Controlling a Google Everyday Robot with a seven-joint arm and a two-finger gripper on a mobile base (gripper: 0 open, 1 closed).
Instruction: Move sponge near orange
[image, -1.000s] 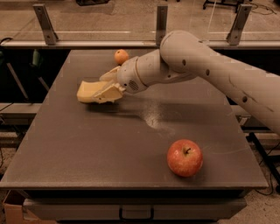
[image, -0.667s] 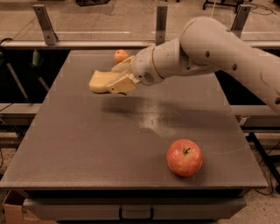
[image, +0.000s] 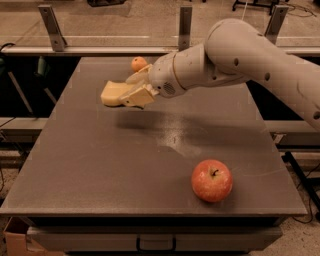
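Hand (image: 131, 95) tight around sponge (image: 111, 93) above grey table (image: 100, 170), orange (image: 138, 64) near, metal railing (image: 90, 50) behind.

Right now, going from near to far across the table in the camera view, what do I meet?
apple → sponge, held in the gripper at back left → orange, farthest, just behind the gripper.
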